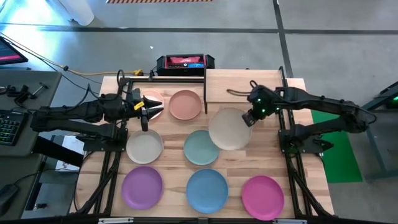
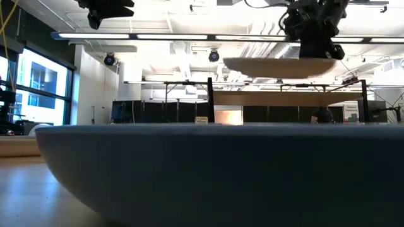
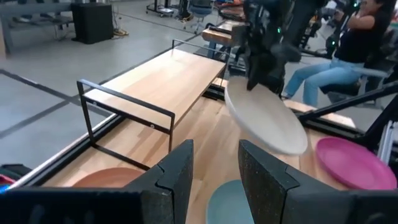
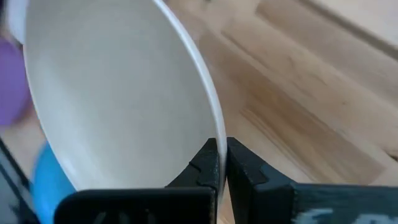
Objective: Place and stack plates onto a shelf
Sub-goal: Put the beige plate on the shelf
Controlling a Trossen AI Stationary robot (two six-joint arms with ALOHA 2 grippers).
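My right gripper (image 1: pixel 249 118) is shut on a cream plate (image 1: pixel 229 129) that hangs in the air near the shelf (image 1: pixel 255 87), a light-wood platform on black legs at the table's far right. My left gripper (image 1: pixel 148 112) stands open with nothing between its fingers, above a partly hidden pale pink plate (image 1: pixel 153 99). Flat on the table lie a terracotta plate (image 1: pixel 185 104), another cream plate (image 1: pixel 144 146), and teal (image 1: pixel 201 147), purple (image 1: pixel 142 186), blue (image 1: pixel 207 190) and magenta (image 1: pixel 262 196) plates. My right gripper pinches the cream plate's rim (image 4: pixel 217 134) between its two fingers, one on the inner face and one on the underside. The fingers slant down onto the rim's far right part. The plate (image 2: pixel 281 65) is lifted clear of the table and reaches from the fingers toward the near left.
A red and black box (image 1: pixel 185 61) sits beyond the table's far edge. Beyond my right arm, in the left wrist view, a person sits on a chair (image 3: pixel 348 56). The blue plate (image 2: pixel 214 170) fills the foreground of the low view.
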